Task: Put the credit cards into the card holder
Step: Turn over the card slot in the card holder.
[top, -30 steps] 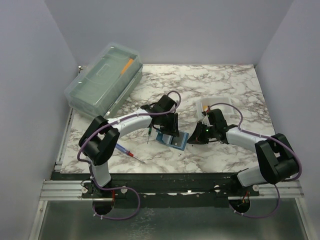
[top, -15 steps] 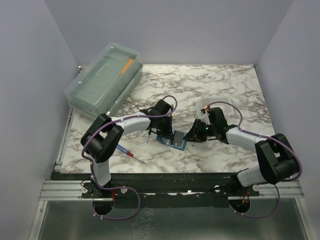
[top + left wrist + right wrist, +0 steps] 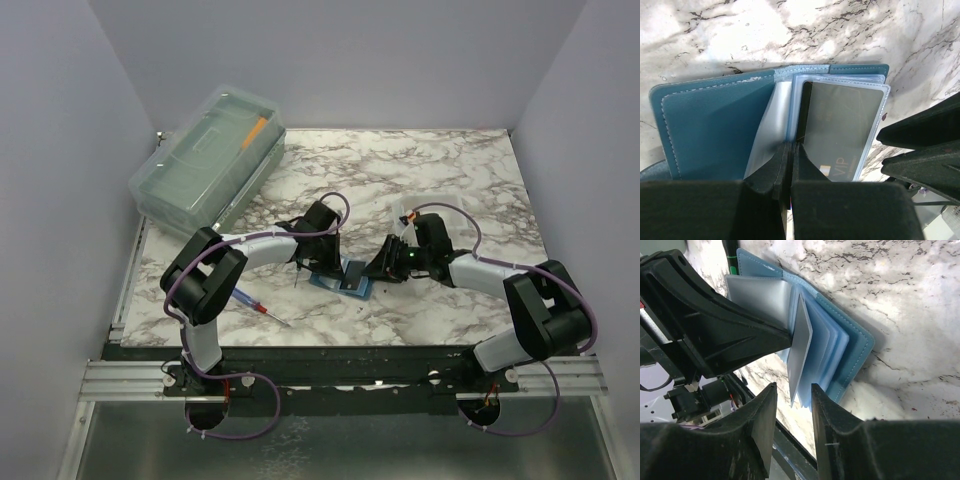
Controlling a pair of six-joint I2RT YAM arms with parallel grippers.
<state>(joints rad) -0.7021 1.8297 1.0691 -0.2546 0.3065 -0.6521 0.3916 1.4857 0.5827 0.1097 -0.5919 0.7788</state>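
The teal card holder (image 3: 345,279) lies open on the marble, its clear inner sleeves fanned out. In the left wrist view (image 3: 710,125) a dark card marked VIP (image 3: 840,125) sits inside a clear sleeve. My left gripper (image 3: 788,155) is shut on a sleeve edge beside that card; it also shows in the top view (image 3: 325,262). My right gripper (image 3: 793,386) is open, its fingertips either side of the free edge of a raised grey leaf (image 3: 801,340) without pinching it; in the top view it (image 3: 385,267) is at the holder's right edge. No other cards are visible.
A big clear lidded box (image 3: 205,160) stands at the back left. A red and blue screwdriver (image 3: 255,303) lies at the front left. A small white tray (image 3: 405,214) shows partly behind the right arm. A thin dark stick (image 3: 298,272) lies left of the holder.
My right gripper has opened a little beside the holder, and the dark card it carried now sits in a sleeve. My left gripper has shifted a little towards the near edge and stays on the holder.
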